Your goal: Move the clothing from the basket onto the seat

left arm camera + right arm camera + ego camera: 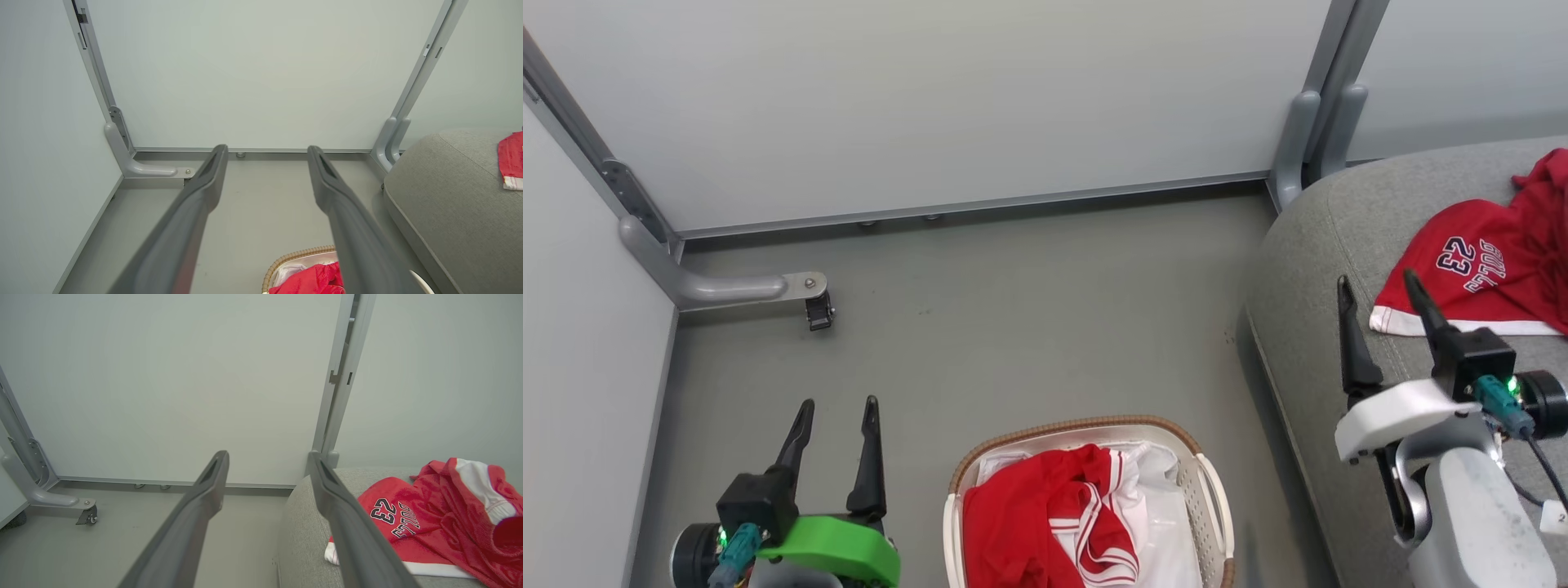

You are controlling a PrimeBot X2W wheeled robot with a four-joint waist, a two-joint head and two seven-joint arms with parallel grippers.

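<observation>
Clothing (1045, 514) is lying bunched in the basket (1215, 490), red with white striped trim, over the white liner (1176, 539). Number 23 garment (1478, 261) is lying spread on the seat (1298, 269), with another red piece (449, 486) bunching against it. Basket is standing on the grey floor (1013, 327), just beside the seat's front edge. Right gripper (1374, 279) is hovering over the seat by the 23 garment's white hem, jaws spread wide and gripping nothing; cannot tell if a finger is touching the cloth. Left gripper (840, 400) is hanging over the floor, left of the basket, jaws apart, empty.
</observation>
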